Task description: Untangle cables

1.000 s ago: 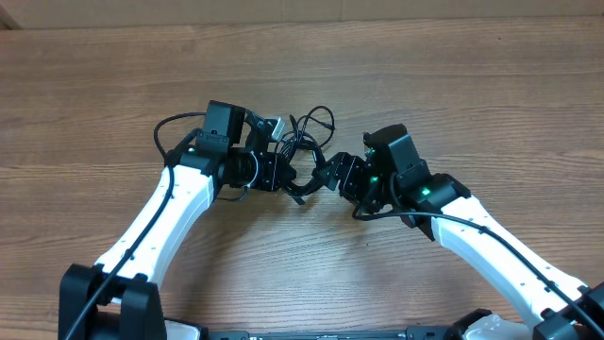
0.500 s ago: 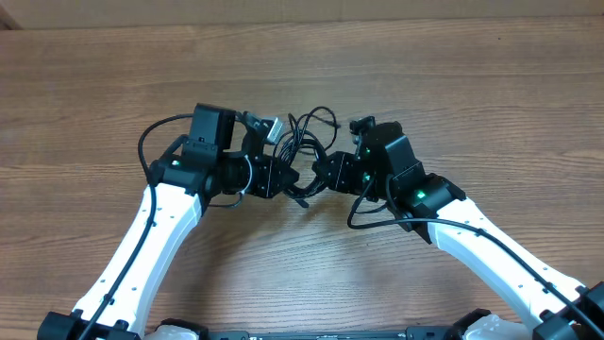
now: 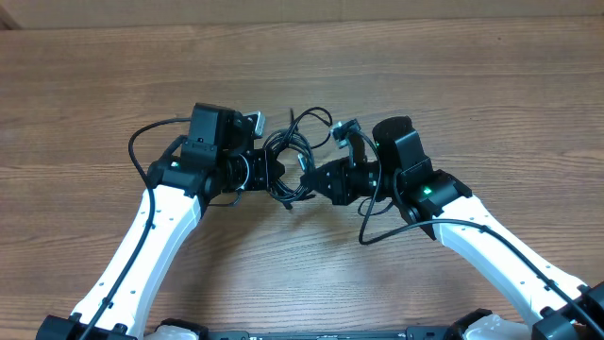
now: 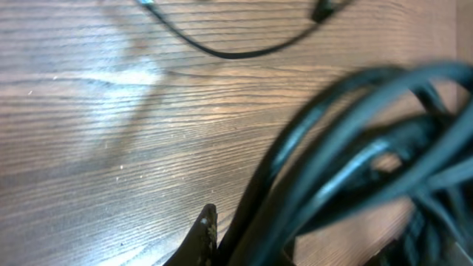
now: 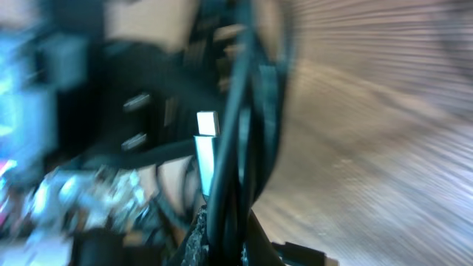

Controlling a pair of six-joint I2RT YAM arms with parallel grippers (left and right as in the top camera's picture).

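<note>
Wood-grain table under overhead view. At its centre the cables are held in one round coil. The left gripper is clenched on the coil from 9 o'clock, the right gripper from 3 o'clock. A silver plug shows by the right gripper's fingertips.

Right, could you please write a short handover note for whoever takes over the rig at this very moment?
Left gripper: shut on the cables, at the coil's left side.
Right gripper: shut on the cables, at the right side.
Where: one round coil between the two grippers, over the middle of the table; a silver-tipped plug sits by the right gripper's fingertips.
Done: both grips taken.
Left to do: draw the strands apart; no cable lies free yet.
</note>
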